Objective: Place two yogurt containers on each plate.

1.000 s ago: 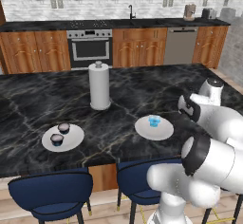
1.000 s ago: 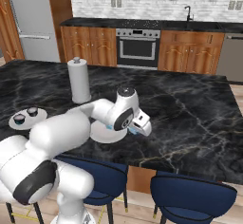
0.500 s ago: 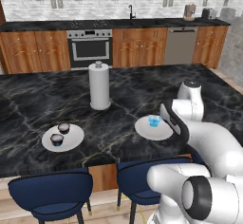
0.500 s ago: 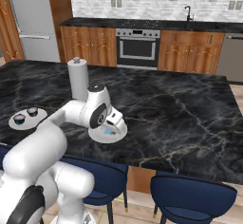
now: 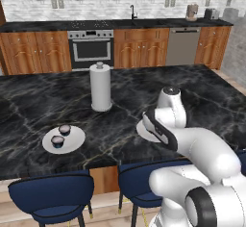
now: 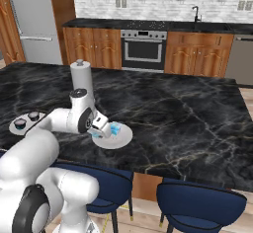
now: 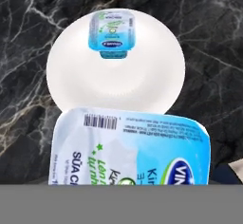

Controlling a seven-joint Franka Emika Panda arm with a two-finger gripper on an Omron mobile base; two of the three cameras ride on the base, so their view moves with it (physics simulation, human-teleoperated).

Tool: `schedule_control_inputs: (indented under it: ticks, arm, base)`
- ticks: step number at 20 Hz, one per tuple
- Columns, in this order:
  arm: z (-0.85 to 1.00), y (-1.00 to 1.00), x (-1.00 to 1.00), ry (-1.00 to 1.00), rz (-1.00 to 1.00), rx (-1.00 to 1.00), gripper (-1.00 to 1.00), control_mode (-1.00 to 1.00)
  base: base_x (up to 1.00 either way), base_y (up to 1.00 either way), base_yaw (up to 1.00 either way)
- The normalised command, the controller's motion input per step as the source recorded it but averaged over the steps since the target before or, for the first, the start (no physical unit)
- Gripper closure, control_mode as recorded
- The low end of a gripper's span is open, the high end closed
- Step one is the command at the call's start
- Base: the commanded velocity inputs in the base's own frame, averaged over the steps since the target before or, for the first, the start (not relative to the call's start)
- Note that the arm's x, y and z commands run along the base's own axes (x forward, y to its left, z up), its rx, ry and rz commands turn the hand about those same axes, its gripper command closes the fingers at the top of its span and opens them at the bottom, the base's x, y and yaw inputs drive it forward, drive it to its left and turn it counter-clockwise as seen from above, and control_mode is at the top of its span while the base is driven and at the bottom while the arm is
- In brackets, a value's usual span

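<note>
My gripper [image 6: 102,130] is shut on a light blue and white yogurt container [image 7: 131,147], held just above the near side of the right plate [image 7: 116,83]. One more light blue yogurt container [image 7: 110,32] rests on the far part of that plate. The arm covers most of this plate [image 5: 142,131] in the left base view. The left plate [image 5: 72,143] carries two dark yogurt containers with pale tops [image 5: 64,129] [image 5: 57,141]. They also show at the left of the right base view [image 6: 33,114] [image 6: 20,123].
A tall white paper-towel roll [image 5: 101,87] stands on the black marble island [image 5: 43,101] behind the plates. Blue stools [image 5: 53,195] sit under the island's near edge. Cabinets and an oven [image 5: 91,50] line the far wall.
The arm has swung left from the island's right side, bringing the held yogurt container over the right plate. Both plates and the cups on them have stayed put.
</note>
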Motion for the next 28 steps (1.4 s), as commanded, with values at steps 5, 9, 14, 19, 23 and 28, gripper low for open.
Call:
schedule_control_inputs:
  ticks: [5, 9, 14, 19, 23, 28]
  arm:
    - [-0.24, 0.01, 0.09, 0.00, 0.07, 0.06, 1.00, -1.00]
    - [-0.27, 0.00, 0.21, 0.00, 0.09, 0.05, 1.00, -1.00]
    - [-0.24, 0.00, 0.34, 0.00, 0.07, 0.01, 1.00, -1.00]
    - [-0.22, -0.06, 0.31, 0.00, 0.04, 0.00, 1.00, -1.00]
    - [-0.28, -0.06, 0.26, 0.00, 0.01, 0.00, 1.00, -1.00]
    - [-0.30, -0.11, 0.31, 0.00, 0.01, 0.00, 1.00, -1.00]
  base:
    - [0.00, 0.00, 0.00]
    - [0.00, 0.00, 0.00]
    - [0.00, 0.00, 0.00]
    - [0.00, 0.00, 0.00]
    - [0.00, 0.00, 0.00]
    - [0.00, 0.00, 0.00]
